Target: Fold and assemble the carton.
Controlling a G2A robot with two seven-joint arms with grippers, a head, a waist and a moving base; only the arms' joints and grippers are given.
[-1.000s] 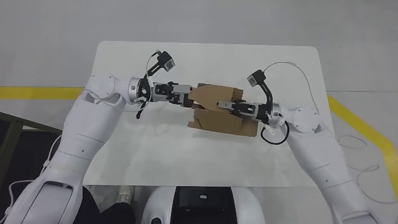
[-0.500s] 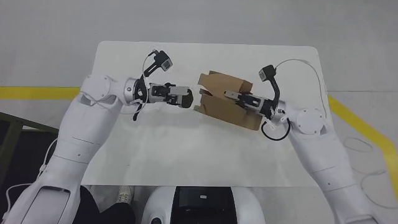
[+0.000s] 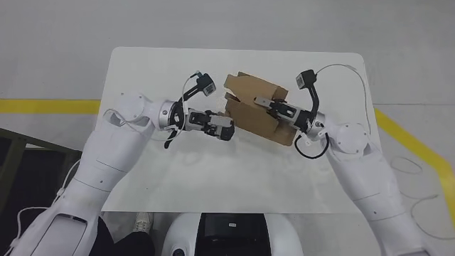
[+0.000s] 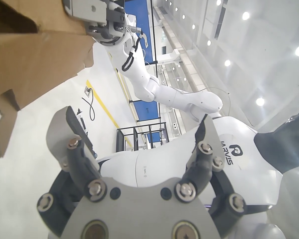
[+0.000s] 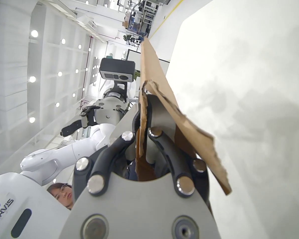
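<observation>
The brown carton [image 3: 257, 111] is held up, partly opened, with loose flaps, above the middle of the white table [image 3: 142, 71]. My right gripper [image 3: 262, 102] is shut on one of its upper panels; in the right wrist view the cardboard edge [image 5: 162, 88] runs between the pinched fingers [image 5: 152, 108]. My left gripper [image 3: 228, 130] stands open just beside the carton's near left corner, not touching it. In the left wrist view its two fingers [image 4: 74, 125] are spread wide with nothing between them, and the carton [image 4: 35, 53] hangs beyond them with the right gripper [image 4: 89, 8] clamped on it.
A thin white cable [image 3: 341, 78] loops over the table's far right part. Bare tabletop lies to the left of and in front of the carton. A yellow line [image 3: 43, 105] crosses the floor beside the table.
My left gripper has moved right and nearer, to the carton's near left corner. The right gripper has turned the carton and shifted it slightly back.
</observation>
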